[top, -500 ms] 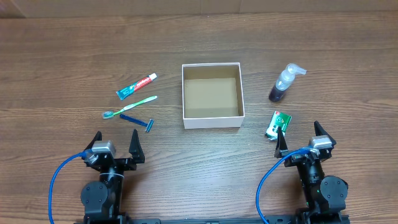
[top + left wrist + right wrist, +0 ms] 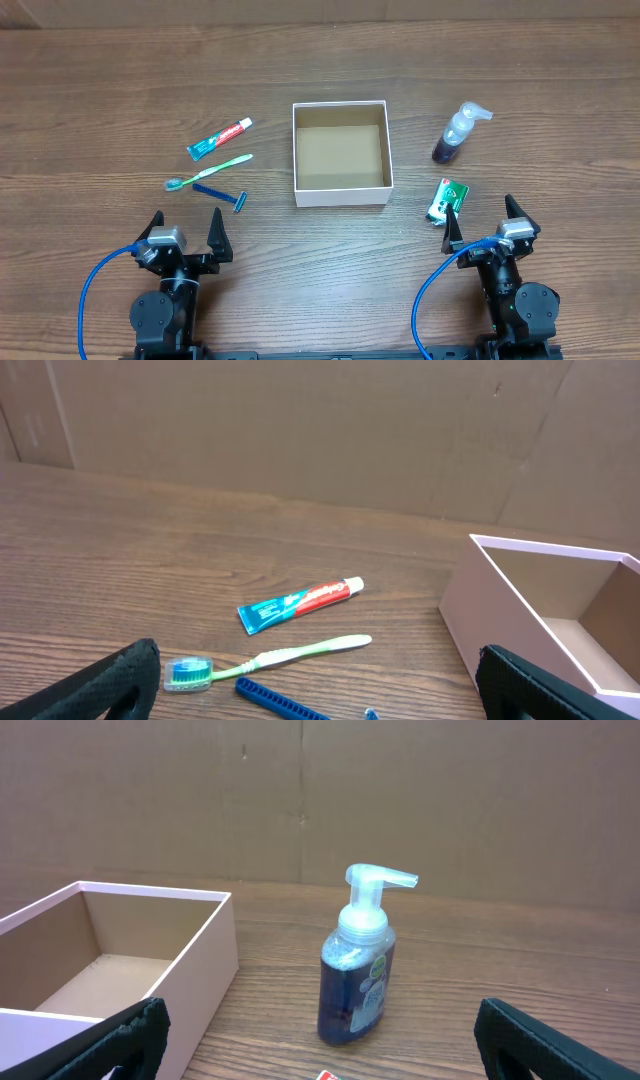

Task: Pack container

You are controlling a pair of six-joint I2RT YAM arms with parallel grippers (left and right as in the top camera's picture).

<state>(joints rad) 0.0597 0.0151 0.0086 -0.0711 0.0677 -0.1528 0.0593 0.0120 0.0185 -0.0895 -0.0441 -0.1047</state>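
The container [image 2: 341,192], a square white box with a brown inside, stands empty at the table's middle; it shows at the right of the left wrist view [image 2: 500,595] and the left of the right wrist view [image 2: 205,960]. Left of it lie a toothpaste tube [image 2: 219,138] [image 2: 299,603], a green toothbrush [image 2: 209,171] [image 2: 270,658] and a blue razor [image 2: 220,194] [image 2: 285,703]. Right of it stand a pump bottle [image 2: 456,132] [image 2: 357,968] and a green and red packet [image 2: 447,200]. My left gripper [image 2: 184,232] [image 2: 320,695] and right gripper [image 2: 480,224] [image 2: 320,1050] are open and empty near the front edge.
A brown cardboard wall [image 2: 300,430] stands behind the table's far edge. Blue cables [image 2: 95,285] loop beside both arm bases at the front.
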